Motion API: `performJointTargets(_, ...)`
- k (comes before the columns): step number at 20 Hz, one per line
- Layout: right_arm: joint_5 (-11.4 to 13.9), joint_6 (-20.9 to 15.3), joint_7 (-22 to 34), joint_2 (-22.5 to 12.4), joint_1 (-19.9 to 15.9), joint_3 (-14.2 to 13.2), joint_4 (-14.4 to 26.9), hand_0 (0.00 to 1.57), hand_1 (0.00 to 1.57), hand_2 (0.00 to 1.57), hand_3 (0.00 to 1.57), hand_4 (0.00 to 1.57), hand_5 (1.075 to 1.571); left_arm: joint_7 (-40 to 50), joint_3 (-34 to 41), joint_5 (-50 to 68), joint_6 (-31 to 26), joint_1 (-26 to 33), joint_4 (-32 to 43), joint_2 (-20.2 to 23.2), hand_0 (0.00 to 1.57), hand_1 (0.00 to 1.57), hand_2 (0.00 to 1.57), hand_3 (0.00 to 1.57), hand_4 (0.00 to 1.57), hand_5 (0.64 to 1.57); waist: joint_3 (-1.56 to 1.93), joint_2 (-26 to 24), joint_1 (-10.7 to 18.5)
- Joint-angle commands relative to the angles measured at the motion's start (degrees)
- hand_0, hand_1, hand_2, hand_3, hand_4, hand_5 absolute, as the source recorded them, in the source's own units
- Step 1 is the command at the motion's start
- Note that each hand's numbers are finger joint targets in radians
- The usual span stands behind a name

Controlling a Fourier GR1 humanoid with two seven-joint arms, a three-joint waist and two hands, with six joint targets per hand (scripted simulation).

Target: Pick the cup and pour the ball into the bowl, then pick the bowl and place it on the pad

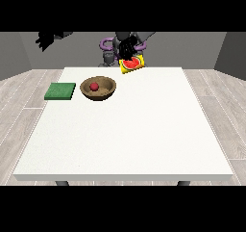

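Hand at the view's right [127, 48] curled round tilted yellow cup [132, 64], red ball [94, 86] in bowl [108, 89]

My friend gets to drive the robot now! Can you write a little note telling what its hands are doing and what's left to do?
Hand at the view's right: raised at the far table edge, holding the yellow watermelon-print cup, which is tilted.
Hand at the view's left: lifted off to the side, holding nothing; its finger pose is too small to tell.
Red ball: already lying in the wooden bowl.
Green pad: on the table beside the bowl, nothing on it.
Done: the pour.
Left: pick up the bowl and place it on the pad.
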Motion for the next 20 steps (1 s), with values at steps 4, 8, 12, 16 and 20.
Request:
performJointTargets(4, 1.50, -4.10, 0.38, -0.20, 2.33, -1.61, 0.95, 0.00, 0.00, 0.00, 0.35, 0.52, 1.569, -4.00, 13.90, 15.11, 13.03, 7.82, -9.06, 4.65, 0.00, 0.00, 1.32, 1.57, 0.73, 1.537, -0.08, -1.74, 8.67)
performJointTargets(8, 1.31, -6.24, -0.33, 1.93, -0.52, -0.97, -1.21, 0.00, 0.00, 0.00, 0.00, 0.55, 1.566, -9.83, 17.53, 28.03, 17.13, 17.47, -11.05, -3.40, 0.70, 0.70, 1.57, 1.23, 1.13, 1.559, -0.30, 3.79, 9.60)
performJointTargets(12, -0.14, -4.87, -0.74, 3.71, -2.83, 0.21, -2.59, 0.00, 0.00, 0.00, 0.21, 0.59, 1.562, -12.53, 21.78, 51.90, 19.84, 23.87, -18.88, -3.58, 0.43, 0.43, 0.00, 0.00, 0.86, 1.519, -1.47, 8.61, 5.28)
performJointTargets(16, 1.29, -6.97, -1.37, 5.31, -5.55, 1.80, -3.42, 0.00, 0.00, 0.00, 0.26, 0.58, 1.566, -22.68, 19.59, 70.40, 18.23, 28.16, -26.46, -3.66, 0.00, 0.00, 0.00, 0.00, 0.87, 1.477, -0.74, 12.86, 5.64)
performJointTargets(20, 3.78, -12.87, -1.92, 7.26, -6.98, 2.14, -4.73, 0.00, 0.00, 0.00, 0.00, 0.55, 1.567, -35.64, 18.36, 80.81, 12.50, 34.54, -29.55, -3.68, 0.00, 0.00, 0.00, 0.00, 0.90, 1.457, -0.23, 14.85, 9.73)
